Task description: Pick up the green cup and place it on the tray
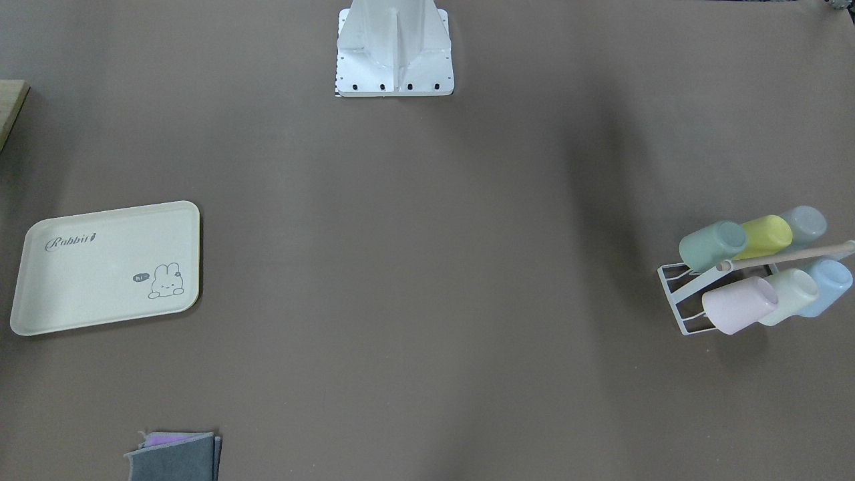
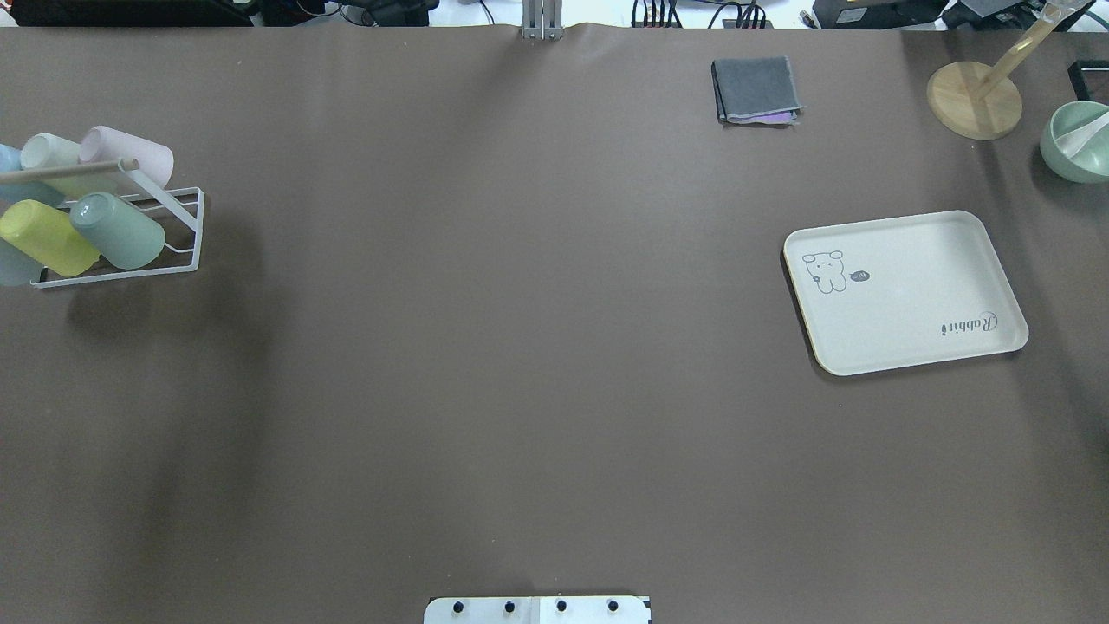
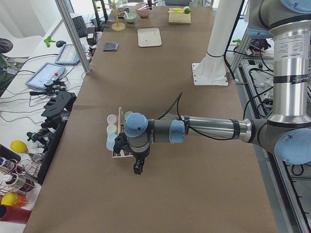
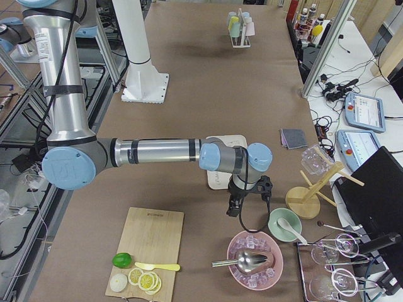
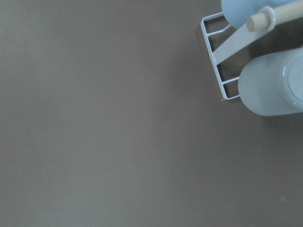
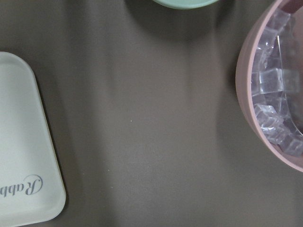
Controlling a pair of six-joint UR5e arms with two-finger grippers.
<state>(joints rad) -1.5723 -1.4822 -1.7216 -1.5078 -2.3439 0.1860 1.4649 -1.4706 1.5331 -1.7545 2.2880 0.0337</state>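
We see the tray (image 2: 910,303) lying flat on the brown table (image 2: 520,347). Its grey script reads "Rabbit", and a small bubble beside its bunny drawing reads "hi". The green cup (image 2: 117,230) is well apart from the tray, at the opposite end of the table. It sits tilted on a white wire rack (image 2: 199,230), just beside a yellow cup (image 2: 48,236). The left gripper (image 3: 137,169) hangs by that rack, far from the tray, and we cannot tell how its jaws stand. The right gripper (image 4: 233,211) hovers just beside the tray, between it and a pink bowl (image 6: 244,90) of ice cubes; we cannot judge its jaws either. A folded grey cloth (image 2: 754,88) lies near the tray.
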